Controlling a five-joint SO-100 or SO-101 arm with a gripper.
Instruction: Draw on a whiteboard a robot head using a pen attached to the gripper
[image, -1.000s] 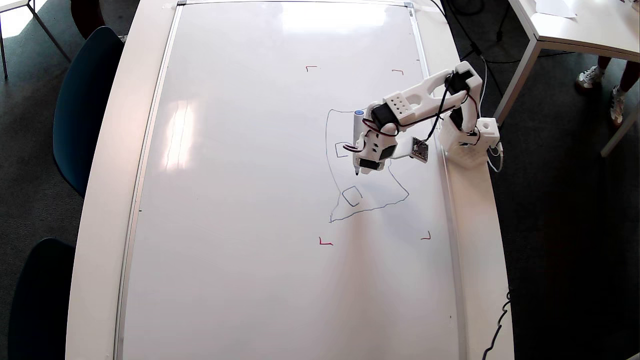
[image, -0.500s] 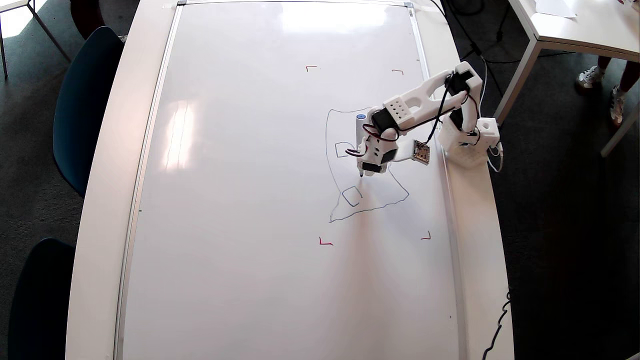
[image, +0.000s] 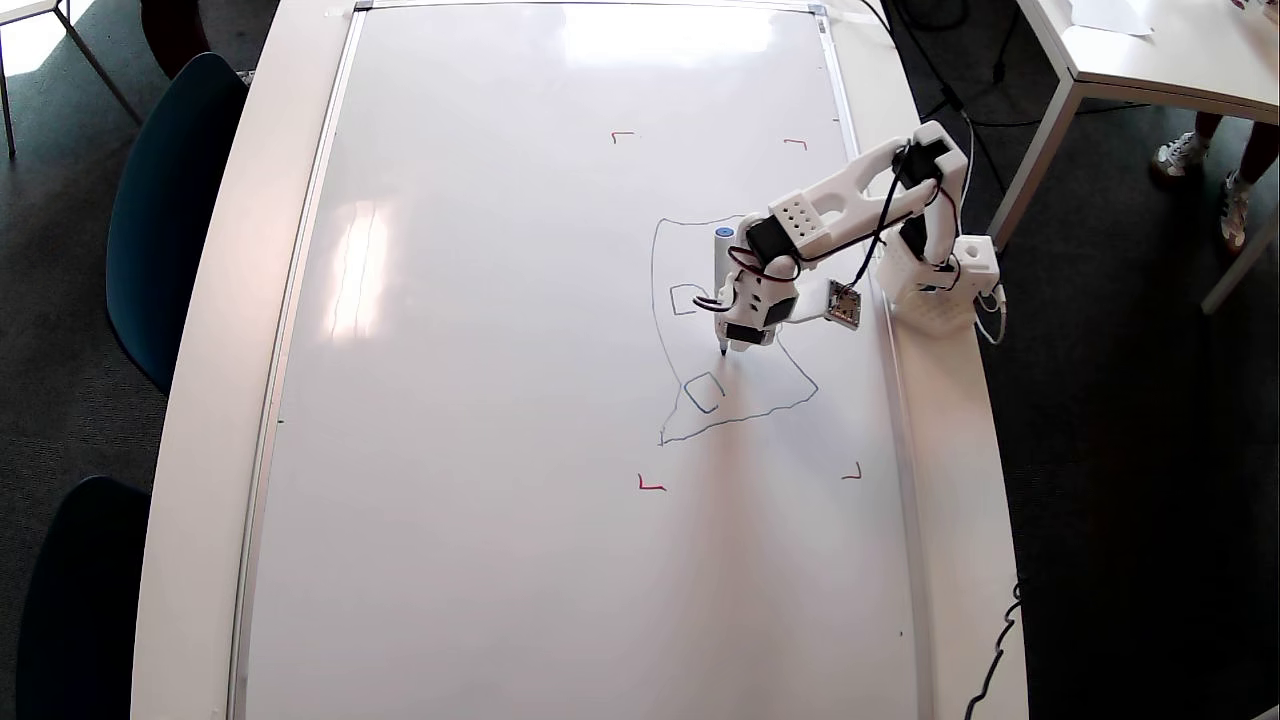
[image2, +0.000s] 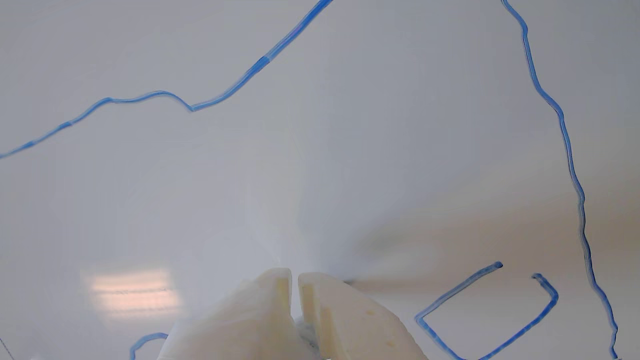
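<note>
- The whiteboard (image: 480, 400) takes up pretty much the whole table (image: 200, 420) in the overhead view, glossy with window glare near the top and a silver frame around it.
- Four little red corner marks (image: 650, 485) box off an area on the right half of the board, and the drawing sits inside that.
- The robot head (image: 665, 400) so far is a wobbly thin outline, with one small box near its bottom and another at its left side, partly hidden behind the arm. In the wrist view the lines are blue (image2: 565, 135), and the small box at lower right has a gap in its top edge.
- The arm is bolted at the right edge of the table and reaches left over the drawing.
- The gripper (image: 745, 330) sits over the middle of the outline; in the wrist view its two white fingers (image2: 272, 310) are almost together with only a thin slit between them (image2: 295, 300).
- The pen (image: 721, 290) is strapped along the gripper's left side, blue cap up top, dark tip down on or just above the board, just above the lower box. Can't tell if it's actually touching.
</note>
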